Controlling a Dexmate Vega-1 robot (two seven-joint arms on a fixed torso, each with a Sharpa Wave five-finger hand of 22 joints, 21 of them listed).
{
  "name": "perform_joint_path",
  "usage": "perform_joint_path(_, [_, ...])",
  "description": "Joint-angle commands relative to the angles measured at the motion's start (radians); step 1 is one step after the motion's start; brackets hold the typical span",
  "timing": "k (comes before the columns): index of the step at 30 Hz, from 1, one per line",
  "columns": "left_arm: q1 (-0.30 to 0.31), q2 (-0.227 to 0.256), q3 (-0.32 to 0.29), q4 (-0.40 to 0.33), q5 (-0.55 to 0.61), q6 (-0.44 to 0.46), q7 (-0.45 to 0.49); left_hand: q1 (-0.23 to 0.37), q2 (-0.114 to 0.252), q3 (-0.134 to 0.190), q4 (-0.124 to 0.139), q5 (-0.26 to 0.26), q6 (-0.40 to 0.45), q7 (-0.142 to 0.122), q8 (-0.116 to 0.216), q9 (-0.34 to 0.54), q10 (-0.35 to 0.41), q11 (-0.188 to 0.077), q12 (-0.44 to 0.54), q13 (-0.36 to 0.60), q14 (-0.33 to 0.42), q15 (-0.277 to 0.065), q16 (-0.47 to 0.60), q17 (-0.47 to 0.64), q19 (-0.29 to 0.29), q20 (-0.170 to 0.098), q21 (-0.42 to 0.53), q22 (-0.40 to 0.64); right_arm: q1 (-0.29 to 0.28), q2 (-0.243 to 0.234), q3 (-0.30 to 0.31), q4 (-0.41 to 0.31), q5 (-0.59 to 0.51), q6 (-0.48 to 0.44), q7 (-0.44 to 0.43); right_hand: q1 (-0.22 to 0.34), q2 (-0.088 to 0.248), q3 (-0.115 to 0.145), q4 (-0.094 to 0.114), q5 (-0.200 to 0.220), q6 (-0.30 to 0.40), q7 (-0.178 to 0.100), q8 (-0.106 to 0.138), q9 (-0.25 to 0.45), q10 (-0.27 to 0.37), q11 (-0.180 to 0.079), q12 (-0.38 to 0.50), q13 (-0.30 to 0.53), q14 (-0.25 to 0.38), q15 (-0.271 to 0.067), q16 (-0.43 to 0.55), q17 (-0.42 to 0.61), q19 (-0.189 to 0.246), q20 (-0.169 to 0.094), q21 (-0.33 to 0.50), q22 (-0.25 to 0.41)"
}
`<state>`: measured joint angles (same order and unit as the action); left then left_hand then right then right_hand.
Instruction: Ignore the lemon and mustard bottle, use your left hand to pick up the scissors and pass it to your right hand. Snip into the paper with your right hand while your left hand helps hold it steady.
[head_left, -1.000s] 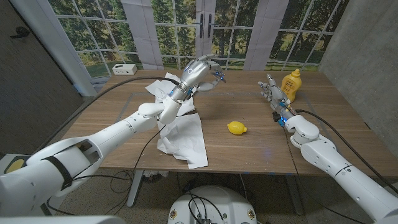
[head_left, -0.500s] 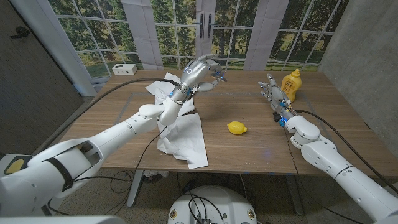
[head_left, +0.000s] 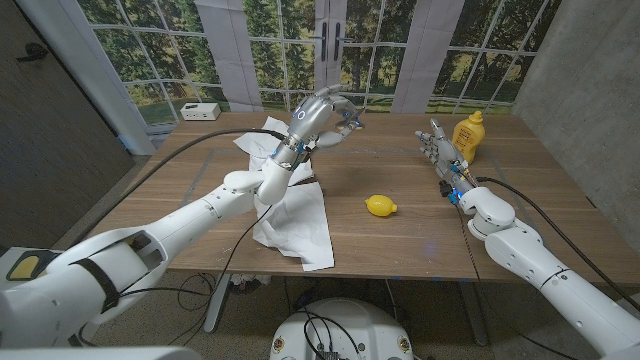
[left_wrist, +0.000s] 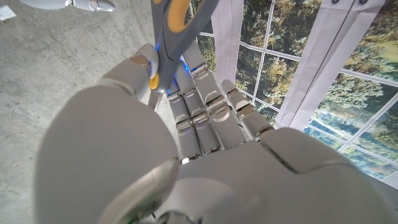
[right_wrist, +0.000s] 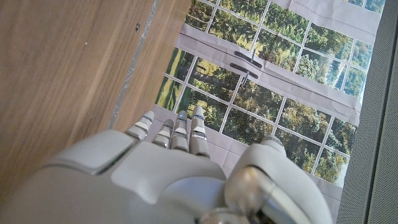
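Observation:
My left hand (head_left: 318, 117) is raised above the back middle of the table and grips the scissors (head_left: 347, 122). In the left wrist view the scissors (left_wrist: 172, 32), grey with orange inside the handle, stick out between the thumb and fingers of my left hand (left_wrist: 186, 149). The white paper (head_left: 297, 215) lies crumpled on the table under my left forearm. My right hand (head_left: 437, 150) stands at the right, fingers straight, holding nothing, close beside the mustard bottle (head_left: 467, 136). The right wrist view shows my right hand (right_wrist: 177, 165) with its fingers stretched out over the wooden table (right_wrist: 68, 68).
A yellow lemon (head_left: 380, 206) lies on the table (head_left: 420, 235) between the paper and my right arm. A small white box (head_left: 200, 111) sits at the back left corner. Windows run behind the table.
My left hand has turned slightly with the scissors in it, staying in about the same place. My right hand has not moved.

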<state>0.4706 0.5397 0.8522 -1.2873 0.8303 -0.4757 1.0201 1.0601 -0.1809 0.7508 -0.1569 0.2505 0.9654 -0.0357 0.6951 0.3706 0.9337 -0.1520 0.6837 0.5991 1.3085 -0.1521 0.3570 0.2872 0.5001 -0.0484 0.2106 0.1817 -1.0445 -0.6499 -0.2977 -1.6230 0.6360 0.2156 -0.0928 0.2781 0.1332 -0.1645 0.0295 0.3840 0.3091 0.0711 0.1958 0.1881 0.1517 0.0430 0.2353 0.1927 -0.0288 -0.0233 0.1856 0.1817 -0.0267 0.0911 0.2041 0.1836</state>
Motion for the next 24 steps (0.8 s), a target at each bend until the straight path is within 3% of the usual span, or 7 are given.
perform_joint_path(1, [0.035, -0.035, -0.044, 0.011, -0.106, -0.062, -0.019, 0.063, 0.037, 0.009, 0.007, 0.051, 0.205, -0.142, 0.009, -0.006, 0.078, -0.042, -0.007, -0.005, 0.106, -0.088, 0.021, 0.027, 0.001, -0.135, -0.005, 0.001, 0.004, 0.001, -0.004, 0.002, -0.007, 0.007, 0.004, -0.002, 0.005, 0.006, -0.001, -0.005, 0.004, 0.002, 0.001, 0.002, 0.004, -0.01, -0.003, 0.002, 0.0, 0.004, 0.001, 0.002, 0.005, 0.002, 0.003, 0.005])
perform_joint_path(24, [0.09, -0.083, -0.116, 0.019, -0.205, -0.118, -0.07, 0.072, 0.028, 0.004, 0.013, 0.069, 0.221, -0.115, -0.007, -0.042, 0.104, -0.033, -0.038, -0.032, 0.107, -0.087, 0.054, 0.019, -0.027, -0.141, -0.015, -0.002, -0.003, 0.001, 0.001, -0.008, -0.007, 0.008, -0.005, -0.002, 0.005, 0.008, 0.0, -0.006, 0.006, 0.002, 0.001, 0.002, 0.005, -0.008, -0.002, 0.002, 0.0, 0.004, 0.001, 0.002, 0.005, 0.002, 0.003, 0.005])
